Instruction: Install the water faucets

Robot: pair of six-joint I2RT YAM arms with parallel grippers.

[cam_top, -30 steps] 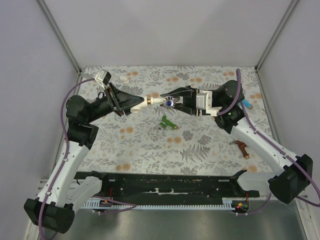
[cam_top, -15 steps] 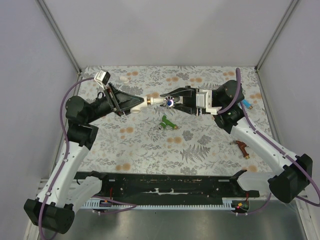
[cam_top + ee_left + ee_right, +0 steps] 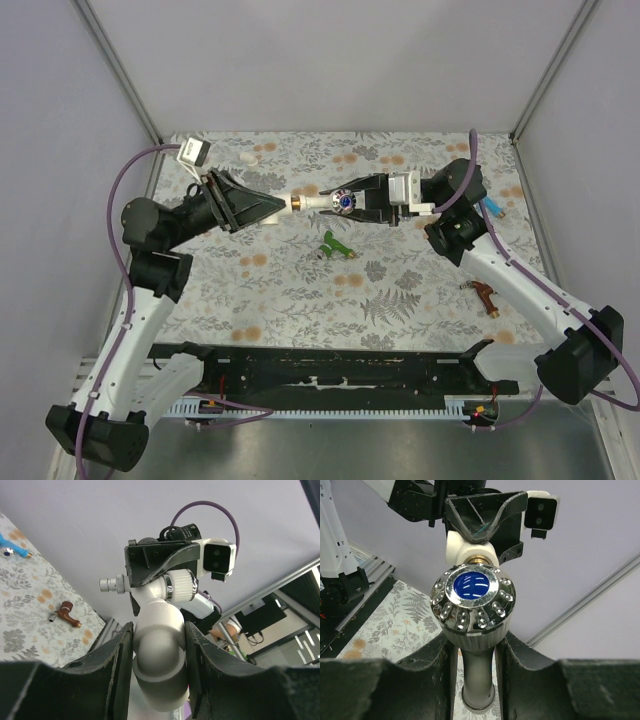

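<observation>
Above the mat, my left gripper [image 3: 278,206] is shut on a white elbow pipe fitting [image 3: 272,208]. My right gripper [image 3: 341,202] is shut on the white water faucet [image 3: 322,202], which has a chrome knob with a blue centre. The faucet's brass thread [image 3: 298,203] meets the fitting's mouth. In the left wrist view the elbow fitting [image 3: 159,667] fills the gap between my fingers [image 3: 107,665]. From the right wrist, the knob [image 3: 472,601] sits between my fingers [image 3: 432,665], with the brass thread [image 3: 479,558] entering the fitting [image 3: 456,545] beyond it.
A green faucet [image 3: 335,244] lies on the floral mat [image 3: 400,300] below the joined parts. A reddish-brown faucet [image 3: 486,296] lies at the right and a blue one [image 3: 493,210] at the right edge. A loose white fitting [image 3: 247,157] sits at the back left.
My left wrist has turned and lifted a little, its camera swinging left. The fitting and faucet stay joined and sit at about the same height. Both grips are unchanged.
</observation>
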